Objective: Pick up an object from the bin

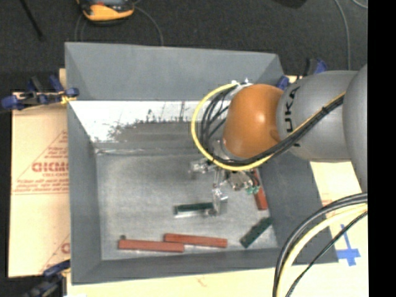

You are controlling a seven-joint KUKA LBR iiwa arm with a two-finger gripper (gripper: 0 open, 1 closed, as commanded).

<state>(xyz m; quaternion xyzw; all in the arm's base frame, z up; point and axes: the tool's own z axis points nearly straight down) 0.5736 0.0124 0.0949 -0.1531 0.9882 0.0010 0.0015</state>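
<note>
**Q:** What is the container, and what is reaching into it?

**A:** A grey metal bin (83, 184) with sloping walls, seen from above. The robot arm (322, 116) comes in from the right. Its wrist has a rounded orange cover (250, 125) looped with black and yellow cables, and it sits over the bin's right half.

**Q:** What lies inside the bin?

**A:** A few slim pieces are scattered on the floor. Along the near edge lie two long red-brown sticks, one (150, 245) to the left and the other (198, 241) just beside it, their ends overlapping. A tilted dark green strip (255, 232) lies in the near right corner. A dark green bar (192, 211) lies flat near the middle. A short red-brown piece (260, 198) rests close to the right wall.

**Q:** Where is the gripper?

**A:** The gripper (216, 198) hangs below the orange cover, down at the right end of the middle dark green bar. I cannot tell whether it is clenched or released, or whether it grasps the bar.
</note>
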